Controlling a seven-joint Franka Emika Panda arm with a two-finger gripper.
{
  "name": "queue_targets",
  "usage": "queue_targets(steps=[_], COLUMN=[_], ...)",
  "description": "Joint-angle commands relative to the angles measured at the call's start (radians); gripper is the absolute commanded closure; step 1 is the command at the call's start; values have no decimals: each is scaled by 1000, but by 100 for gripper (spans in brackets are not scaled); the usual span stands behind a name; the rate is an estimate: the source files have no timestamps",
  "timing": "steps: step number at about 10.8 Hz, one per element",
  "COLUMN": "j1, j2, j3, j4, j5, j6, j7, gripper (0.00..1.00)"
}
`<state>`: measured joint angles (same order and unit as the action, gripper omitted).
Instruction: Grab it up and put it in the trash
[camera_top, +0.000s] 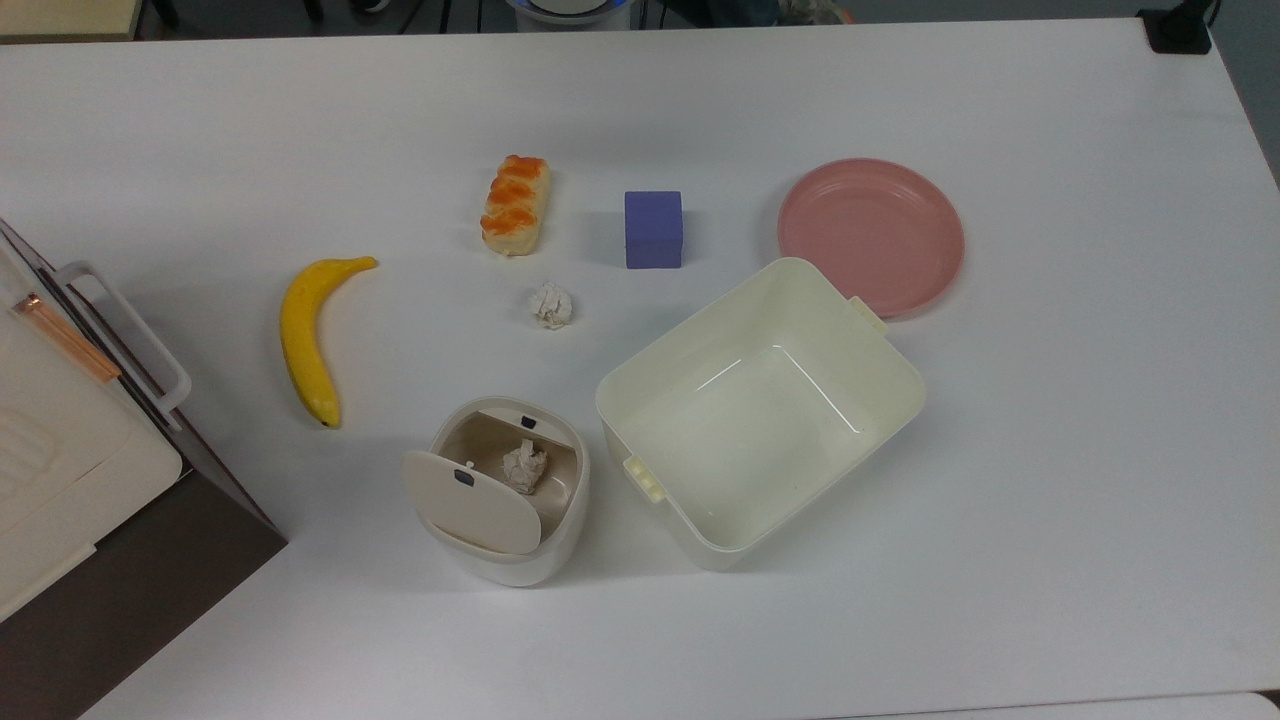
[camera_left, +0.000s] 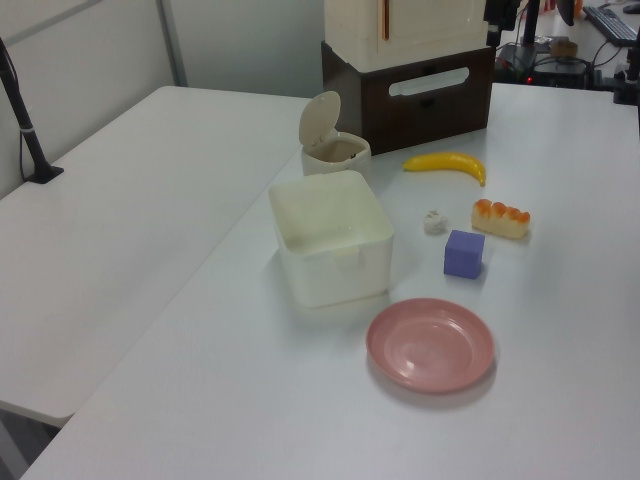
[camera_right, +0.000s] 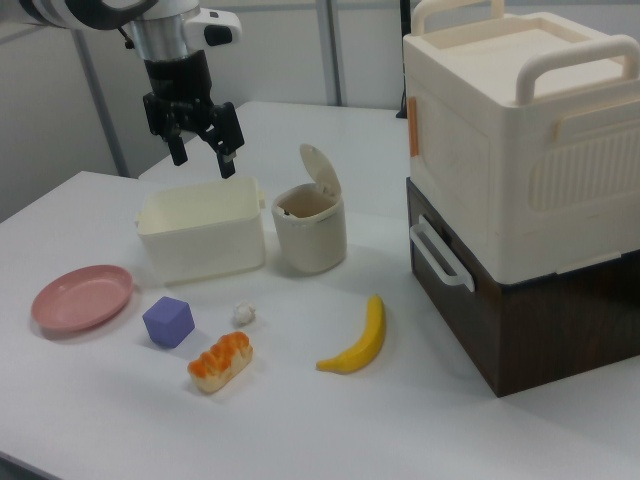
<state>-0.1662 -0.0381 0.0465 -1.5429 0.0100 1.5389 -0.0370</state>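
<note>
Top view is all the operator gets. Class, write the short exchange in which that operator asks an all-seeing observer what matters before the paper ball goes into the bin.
Operator: I see the paper ball and the bin. Where is the arm?
Observer: In the right view the tool hangs open, well off the table, appearing above the cream tub.
Operator: How far back is the lid?
Observer: The right view shows it standing nearly upright at the bin's far side, leaving the mouth open.
</note>
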Motion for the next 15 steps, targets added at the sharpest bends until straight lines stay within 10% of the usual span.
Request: queue_targets(steps=[1, 10, 15], j1=[5, 10, 14], j2=[-19, -25, -3], j3=[-5, -4, 3], j4=[-9, -39, -255], j5=[-12, -18, -111], j6=[-10, 4, 249], j7=[-7, 35, 40], gripper=[0, 0, 0])
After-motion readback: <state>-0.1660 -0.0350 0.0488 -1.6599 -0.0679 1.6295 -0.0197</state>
